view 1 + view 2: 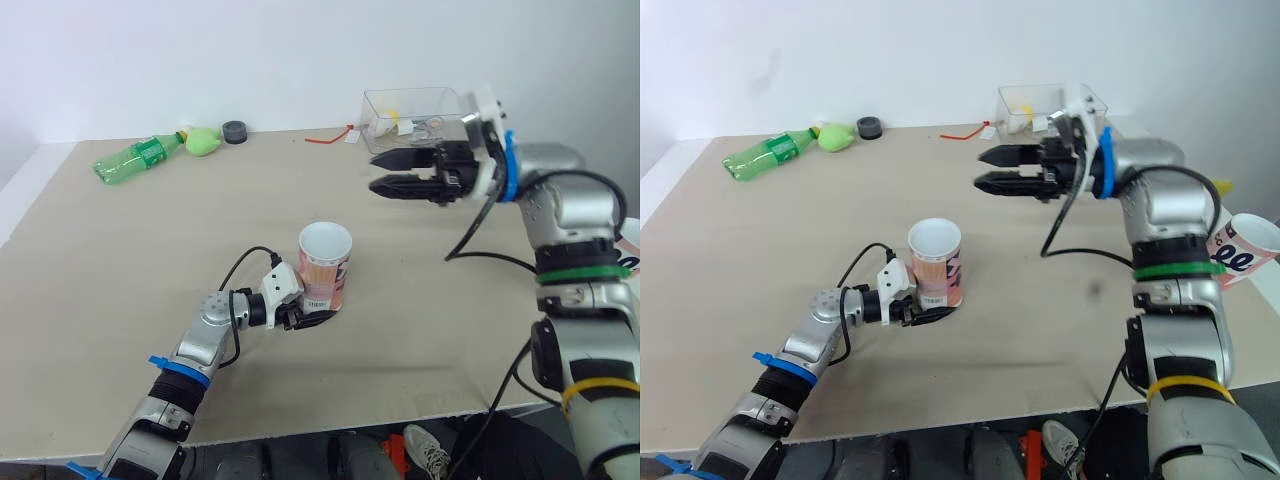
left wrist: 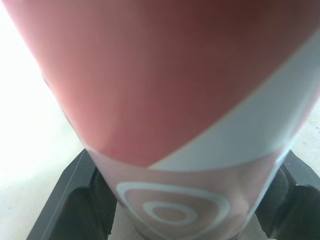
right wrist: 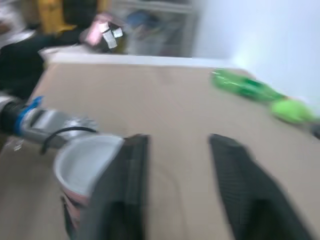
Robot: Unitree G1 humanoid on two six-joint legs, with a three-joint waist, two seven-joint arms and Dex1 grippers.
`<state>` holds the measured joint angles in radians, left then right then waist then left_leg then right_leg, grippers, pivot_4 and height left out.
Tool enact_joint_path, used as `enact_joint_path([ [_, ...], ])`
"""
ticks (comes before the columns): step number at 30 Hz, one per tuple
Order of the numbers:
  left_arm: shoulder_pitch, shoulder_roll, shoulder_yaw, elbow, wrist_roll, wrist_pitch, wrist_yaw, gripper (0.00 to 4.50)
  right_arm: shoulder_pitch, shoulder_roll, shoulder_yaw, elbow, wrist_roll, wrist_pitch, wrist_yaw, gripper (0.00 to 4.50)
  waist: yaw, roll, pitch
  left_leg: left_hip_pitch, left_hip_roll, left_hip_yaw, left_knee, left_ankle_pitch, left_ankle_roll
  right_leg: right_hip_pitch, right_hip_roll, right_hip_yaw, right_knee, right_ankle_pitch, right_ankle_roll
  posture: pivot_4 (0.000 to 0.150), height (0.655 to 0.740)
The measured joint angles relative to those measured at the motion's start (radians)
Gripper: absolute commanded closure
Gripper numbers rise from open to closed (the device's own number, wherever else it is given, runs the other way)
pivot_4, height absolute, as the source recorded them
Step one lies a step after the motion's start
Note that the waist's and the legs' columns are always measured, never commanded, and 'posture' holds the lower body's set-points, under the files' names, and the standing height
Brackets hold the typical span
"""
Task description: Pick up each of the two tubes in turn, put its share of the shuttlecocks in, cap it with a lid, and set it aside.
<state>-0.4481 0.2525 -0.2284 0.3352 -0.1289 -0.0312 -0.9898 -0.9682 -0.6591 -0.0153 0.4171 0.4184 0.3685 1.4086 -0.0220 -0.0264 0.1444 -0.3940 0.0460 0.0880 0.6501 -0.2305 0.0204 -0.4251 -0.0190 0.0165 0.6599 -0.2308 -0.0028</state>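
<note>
1. Left gripper [image 1: 312, 318]: opening around tube [image 1: 325, 262] near its base; tube upright on table [image 1: 120, 300], mouth up.
2. Right gripper [image 1: 392, 172]: spread open, empty, raised between tube and clear box [image 1: 415, 105].
3. Judged best: keep tube vertical and steady so shuttlecocks drop straight in.

— Where are we, then?
— Looks like a lab or test room: bare white wall [image 1: 200, 60], plain beige table [image 1: 100, 300] scattered with props (a green bottle [image 1: 130, 158], a clear plastic box [image 1: 410, 108]).
— And past the table?
— Cluttered storage shelves [image 3: 155, 25], too blurred to read.
</note>
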Motion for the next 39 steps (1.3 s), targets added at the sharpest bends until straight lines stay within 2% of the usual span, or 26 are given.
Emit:
enact_joint_path([
  [1, 0.005, 0.003, 0.001, -0.007, -0.004, 0.003, -0.001, 0.03, 0.043, -0.005, -0.007, -0.01, 0.0, -0.004, -0.008, 0.58, -0.001, 0.0, 0.0, 0.0, 0.0, 0.0, 0.0, -0.001, -0.001, 0.0, 0.0, 0.001, 0.0, 0.0, 0.0, 0.15, 0.74],
  [2, 0.008, 0.007, -0.001, -0.017, -0.007, 0.011, -0.004, 0.0, 0.119, -0.008, -0.024, -0.045, -0.001, -0.012, -0.031, 0.05, -0.002, 0.0, 0.0, 0.0, 0.0, 0.0, -0.002, -0.001, -0.001, 0.0, 0.001, 0.001, -0.001, -0.001, 0.001, 0.15, 0.74],
  [8, 0.051, 0.053, -0.002, -0.101, -0.023, 0.041, -0.025, 0.0, 0.416, -0.005, -0.032, -0.237, -0.002, -0.02, -0.125, 0.05, -0.007, 0.003, 0.002, 0.001, 0.002, 0.001, -0.012, -0.001, -0.001, -0.001, 0.005, 0.003, -0.008, -0.001, 0.001, 0.15, 0.74],
  [13, 0.086, 0.131, 0.0, -0.161, -0.033, 0.054, -0.065, 0.0, 0.526, 0.017, 0.029, -0.318, -0.037, -0.067, -0.146, 0.05, -0.014, 0.002, 0.003, 0.002, 0.003, 0.001, -0.013, -0.001, -0.002, -0.001, 0.009, 0.003, -0.01, -0.001, 0.001, 0.15, 0.74],
  [19, 0.095, 0.188, 0.022, -0.167, -0.057, 0.059, -0.087, 0.0, 0.537, 0.075, 0.132, -0.305, -0.111, -0.177, -0.148, 0.05, -0.014, -0.002, 0.006, 0.002, 0.003, 0.001, -0.012, -0.001, -0.002, -0.001, 0.01, 0.003, -0.01, -0.001, 0.001, 0.15, 0.74],
  [27, 0.113, 0.211, 0.04, -0.183, -0.07, 0.059, -0.084, 0.0, 0.528, 0.151, 0.214, -0.228, -0.166, -0.259, -0.146, 0.05, -0.014, -0.004, 0.008, 0.001, 0.003, 0.002, -0.012, -0.001, -0.003, -0.001, 0.009, 0.003, -0.011, -0.001, 0.001, 0.15, 0.74],
  [39, 0.185, 0.247, 0.073, -0.257, -0.097, 0.083, -0.069, 0.0, 0.47, 0.248, 0.251, -0.121, -0.189, -0.3, -0.149, 0.05, -0.014, -0.004, 0.008, 0.001, 0.003, 0.002, -0.012, -0.001, -0.004, -0.001, 0.009, 0.003, -0.011, 0.0, 0.0, 0.15, 0.74],
])
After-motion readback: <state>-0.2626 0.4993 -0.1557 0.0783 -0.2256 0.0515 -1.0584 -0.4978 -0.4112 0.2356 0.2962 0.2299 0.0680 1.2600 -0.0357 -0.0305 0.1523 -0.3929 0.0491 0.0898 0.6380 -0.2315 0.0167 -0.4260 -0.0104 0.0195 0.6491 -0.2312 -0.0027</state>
